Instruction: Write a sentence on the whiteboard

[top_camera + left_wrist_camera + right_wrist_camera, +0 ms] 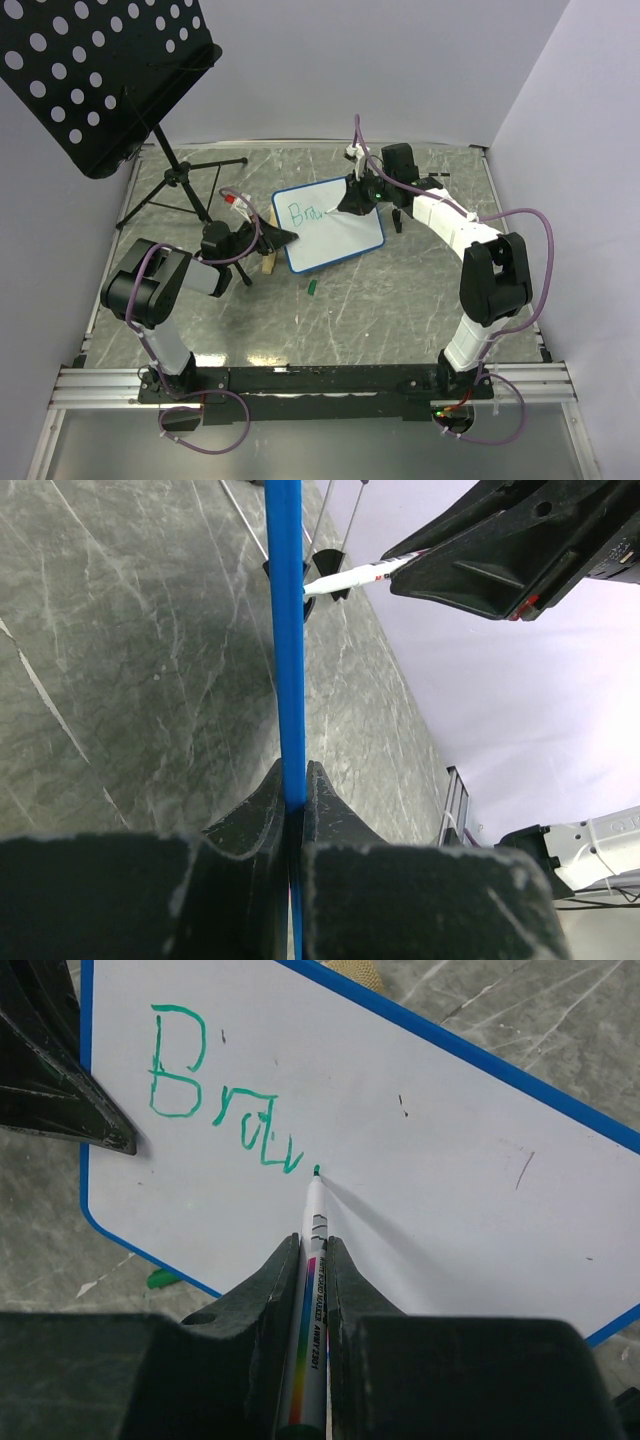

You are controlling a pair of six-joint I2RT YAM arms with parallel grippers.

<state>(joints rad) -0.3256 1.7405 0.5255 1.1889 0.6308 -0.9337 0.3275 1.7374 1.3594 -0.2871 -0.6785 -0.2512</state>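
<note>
The whiteboard [335, 230] lies tilted in the middle of the table, white with a blue rim. My left gripper [283, 237] is shut on its left edge; in the left wrist view the blue rim [287, 630] runs edge-on between the jaws of my left gripper [294, 798]. My right gripper [352, 200] is shut on a white marker [312, 1290]. Its green tip [317, 1171] rests on the board just right of the green letters "Brav" [215, 1100]. The whiteboard fills the right wrist view [420, 1160], where my right gripper [313, 1248] grips the marker.
A black perforated music stand [95, 75] on a tripod [180, 185] stands at the back left. A green marker cap [312, 287] lies on the table in front of the board. A wooden block [268, 262] sits under the board's left side.
</note>
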